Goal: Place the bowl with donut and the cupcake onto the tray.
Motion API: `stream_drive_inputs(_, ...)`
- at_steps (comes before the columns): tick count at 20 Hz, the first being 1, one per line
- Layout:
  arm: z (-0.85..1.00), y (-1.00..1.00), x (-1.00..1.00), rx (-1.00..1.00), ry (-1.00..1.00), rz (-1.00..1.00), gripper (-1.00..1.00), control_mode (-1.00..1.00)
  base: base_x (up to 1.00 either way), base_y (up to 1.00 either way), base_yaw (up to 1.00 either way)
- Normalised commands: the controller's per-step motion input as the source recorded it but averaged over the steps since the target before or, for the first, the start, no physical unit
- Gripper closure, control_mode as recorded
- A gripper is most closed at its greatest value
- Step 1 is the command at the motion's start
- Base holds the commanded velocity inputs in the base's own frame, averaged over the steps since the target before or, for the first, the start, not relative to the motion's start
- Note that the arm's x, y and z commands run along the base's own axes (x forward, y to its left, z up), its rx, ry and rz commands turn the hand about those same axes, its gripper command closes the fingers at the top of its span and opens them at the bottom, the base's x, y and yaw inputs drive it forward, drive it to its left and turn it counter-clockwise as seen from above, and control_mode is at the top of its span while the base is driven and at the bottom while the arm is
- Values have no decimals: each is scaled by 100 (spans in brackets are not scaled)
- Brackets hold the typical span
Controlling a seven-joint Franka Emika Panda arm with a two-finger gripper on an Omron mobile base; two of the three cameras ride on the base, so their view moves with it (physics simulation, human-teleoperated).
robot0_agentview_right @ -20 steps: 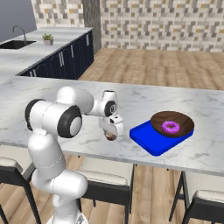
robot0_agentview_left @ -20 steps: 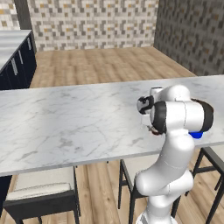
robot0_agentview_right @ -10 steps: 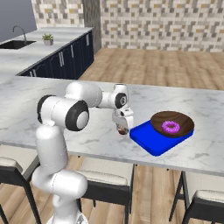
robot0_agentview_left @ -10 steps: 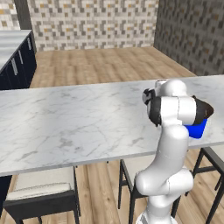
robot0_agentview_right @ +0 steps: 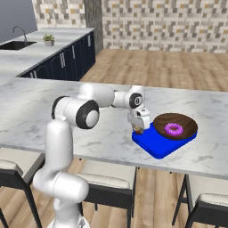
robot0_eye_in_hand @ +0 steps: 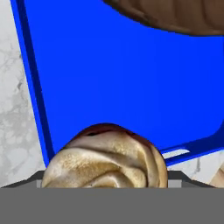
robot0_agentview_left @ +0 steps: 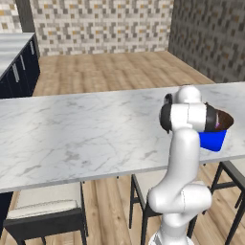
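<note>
We see the gripper (robot0_agentview_right: 139,129) low over the near left corner of the blue tray (robot0_agentview_right: 151,145), pinching the cupcake (robot0_agentview_right: 138,130). From the hand camera the cupcake's tan top (robot0_eye_in_hand: 105,157) sits right at the bottom, with the tray floor (robot0_eye_in_hand: 122,83) beneath and its raised rim running down the left. The fingertips themselves show on either side of the cupcake.

The bowl (robot0_agentview_right: 178,122) rests on the tray's far right part, the donut (robot0_agentview_right: 173,129) lying inside it. The tray sits on the marble counter (robot0_agentview_right: 67,102) near its front edge.

We find no readable writing, brand or label anywhere.

In the left base picture the arm covers most of the tray (robot0_agentview_left: 213,139) and bowl (robot0_agentview_left: 224,118).
</note>
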Motion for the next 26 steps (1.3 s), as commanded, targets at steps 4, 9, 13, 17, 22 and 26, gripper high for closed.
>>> stream_drive_inputs(4, -13, -30, 22, 0, -3, 7, 100, -100, 0, 0, 0)
stream_drive_inputs(9, -50, -2, -1, 1, 1, 2, 100, -100, 0, 0, 0)
stream_drive_inputs(13, -34, -6, 0, 0, -3, 0, 100, -100, 0, 0, 0)
stream_drive_inputs(17, -10, -18, 0, 0, -8, 0, -100, -100, 0, 0, 0)
stream_drive_inputs(22, 0, -3, 0, 0, -2, 0, -100, -100, 0, 0, 0)
stream_drive_inputs(26, 0, 1, 0, 0, 0, -3, -100, -100, 0, 0, 0)
